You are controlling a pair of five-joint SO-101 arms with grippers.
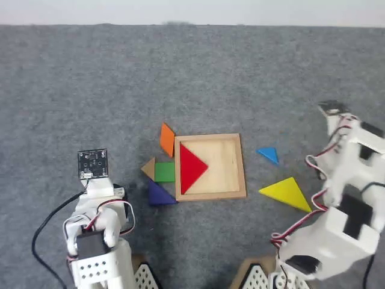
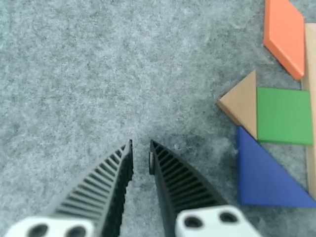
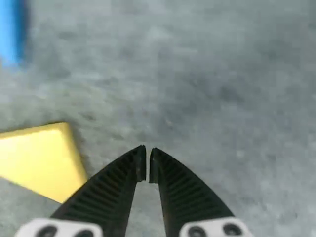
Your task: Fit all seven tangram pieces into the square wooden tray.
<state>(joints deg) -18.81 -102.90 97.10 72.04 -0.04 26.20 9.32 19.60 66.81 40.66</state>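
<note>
The square wooden tray (image 1: 231,167) lies mid-table with a red triangle (image 1: 191,167) inside at its left. Along its left rim lie an orange parallelogram (image 1: 167,139), a tan triangle (image 1: 148,168), a green square (image 1: 165,171) and a dark blue triangle (image 1: 159,194). Right of the tray lie a small blue triangle (image 1: 269,155) and a yellow triangle (image 1: 287,193). My left gripper (image 2: 140,147) hangs part open and empty over bare mat, left of the dark blue triangle (image 2: 264,175). My right gripper (image 3: 146,152) is shut and empty beside the yellow triangle (image 3: 42,160).
Grey mat covers the table. The left arm (image 1: 96,232) stands at the front left and the right arm (image 1: 343,205) at the front right. Most of the tray's floor is bare wood. Open mat stretches behind the tray.
</note>
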